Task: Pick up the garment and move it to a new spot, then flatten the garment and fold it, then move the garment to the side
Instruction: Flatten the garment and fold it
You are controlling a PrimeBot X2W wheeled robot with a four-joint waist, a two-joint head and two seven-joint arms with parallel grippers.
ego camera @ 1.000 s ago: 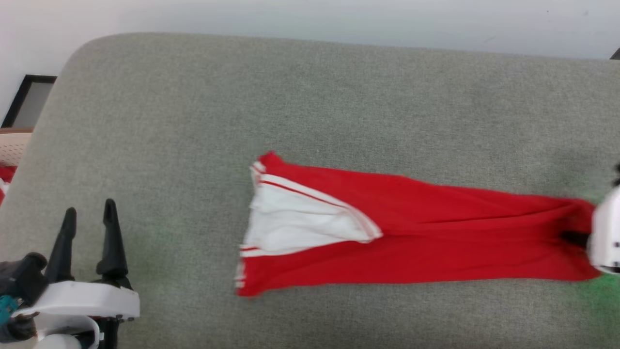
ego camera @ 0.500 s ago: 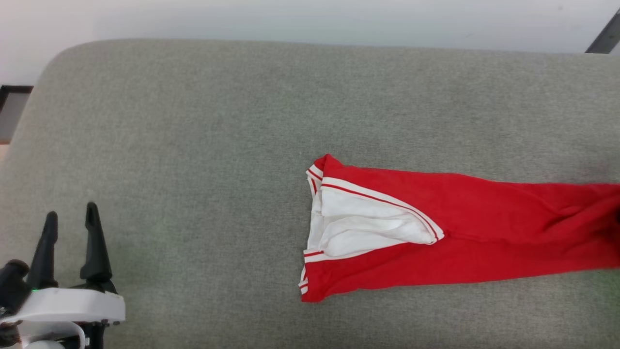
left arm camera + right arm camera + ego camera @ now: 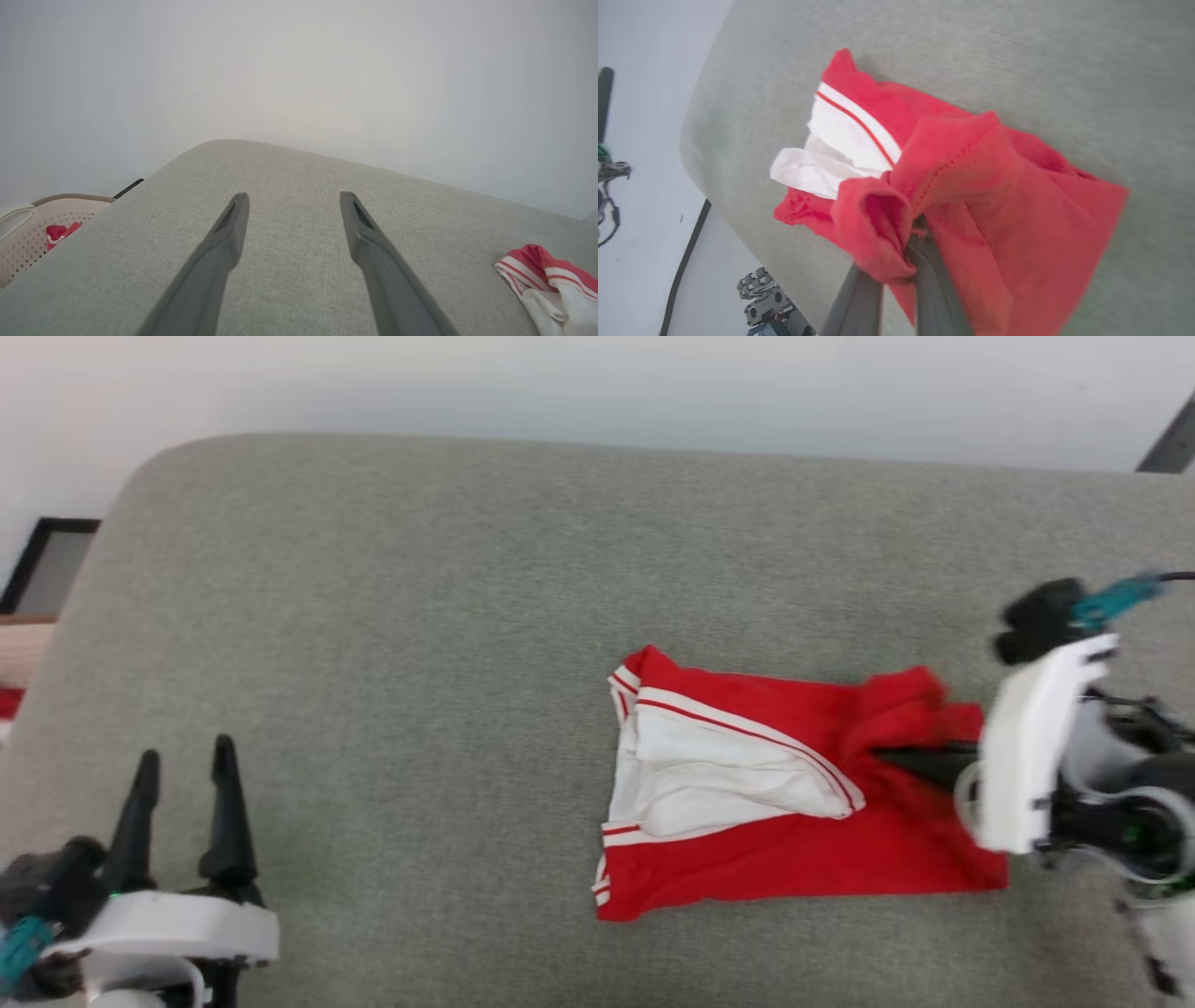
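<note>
Item: garment (image 3: pixel 794 859), bright red jersey with double white stripe trim at the hem and a white lining showing at the open end; probably sports shorts.
Location: on the grey upholstered worktop (image 3: pixel 373 616), right of centre in the head view. The striped end lies flat on the fabric, and the opposite end is raised and bunched.
Right end effector (image 3: pixel 910 761): clamped on the garment's plain red end. In the right wrist view the fingers (image 3: pixel 934 284) are pinched together with cloth gathered around the tips.
Left end effector (image 3: pixel 185 756): jaws spread wide, holding nothing, near the worktop's front left corner and well apart from the garment.
Done, as judged: the garment is grasped.
In hand, as judged: either relocation or a first fold. The gripped end sits doubled back toward the hem, and which step this is cannot be told.
Left to do: flattening, since the cloth is rumpled at the grip, then a tidy fold and the final move to the side.
Count, garments on the worktop: one.
Count, end effectors: two.
Count, laundry basket (image 3: pixel 28 233): one, pale and perforated, beyond the worktop's left end.
Count, wad of red-and-white cloth (image 3: pixel 58 232): one, inside the basket.
</note>
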